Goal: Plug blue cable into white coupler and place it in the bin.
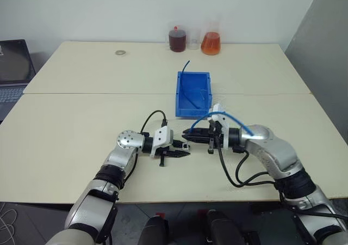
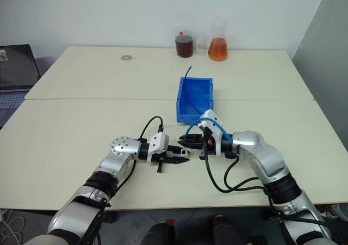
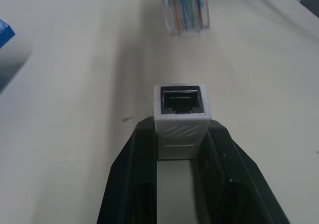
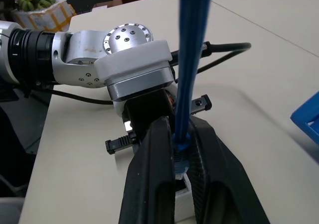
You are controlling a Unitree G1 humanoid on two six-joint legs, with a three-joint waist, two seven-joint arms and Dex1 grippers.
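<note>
My left gripper is shut on the white coupler, whose open socket faces away from the fingers. A hand's width above the table, my right gripper points toward it, tip to tip. It is shut on the blue cable just behind its plug. The plug sits a short way in front of the socket, not inside it. From the right gripper the cable arcs back over my right wrist. The blue bin stands open-topped just behind both grippers.
At the table's far edge stand a dark-red bottle, a small clear beaker and an orange flask. A tape ring lies far left. A laptop sits beyond the left edge. A thin blue wire sticks up from the bin.
</note>
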